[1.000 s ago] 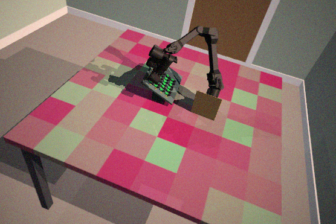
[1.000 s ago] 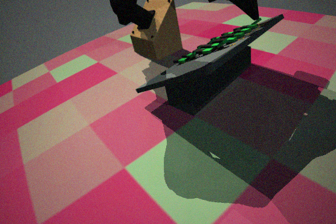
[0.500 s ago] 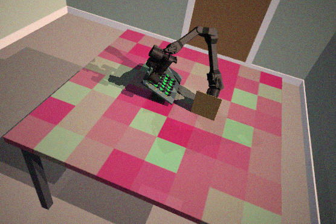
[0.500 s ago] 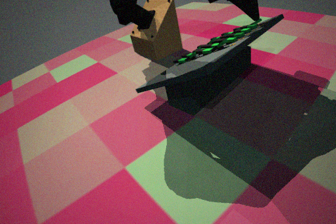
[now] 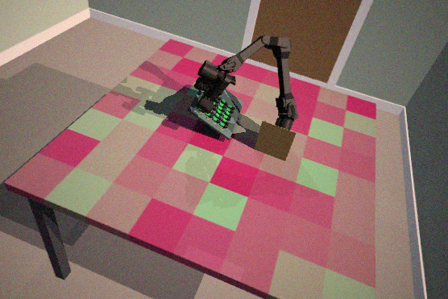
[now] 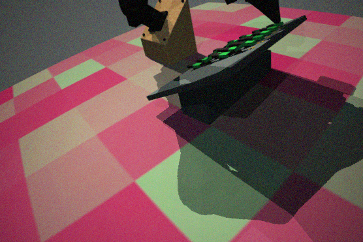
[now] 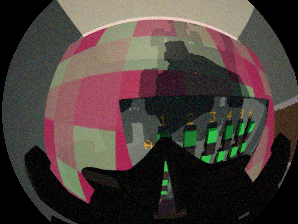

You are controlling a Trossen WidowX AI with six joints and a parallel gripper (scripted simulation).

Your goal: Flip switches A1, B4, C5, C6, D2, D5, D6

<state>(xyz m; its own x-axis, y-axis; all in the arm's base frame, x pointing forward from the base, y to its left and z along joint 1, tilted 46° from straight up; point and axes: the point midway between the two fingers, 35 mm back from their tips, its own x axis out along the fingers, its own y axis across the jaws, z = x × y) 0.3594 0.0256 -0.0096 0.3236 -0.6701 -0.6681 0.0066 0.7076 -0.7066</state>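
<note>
The switch panel [image 5: 226, 132] [image 6: 204, 75] [image 7: 137, 134] is tilted, with rows of black and green switches. My gripper [image 6: 277, 21] [image 7: 164, 141] is shut and empty, its tips pointing down at the far row in the exterior view. In the wrist view the tips are at switch A1 [image 7: 163, 135] and cover its near part; only a dark green strip shows. Contact is hard to tell. Switch A2 [image 7: 190, 136] and switch A3 [image 7: 212, 135] show beside them, with A4 to A6 farther right. The fingers hide much of the lower rows, so the tilt of several switches cannot be read.
A wooden wedge block [image 5: 275, 141] [image 6: 179, 44] stands near the panel, with the arm's base end on it. The arm [image 5: 284, 71] arches above the table from there. The chequered table's edge [image 5: 173, 260] shows in the top view. Dark shadows fall around the panel.
</note>
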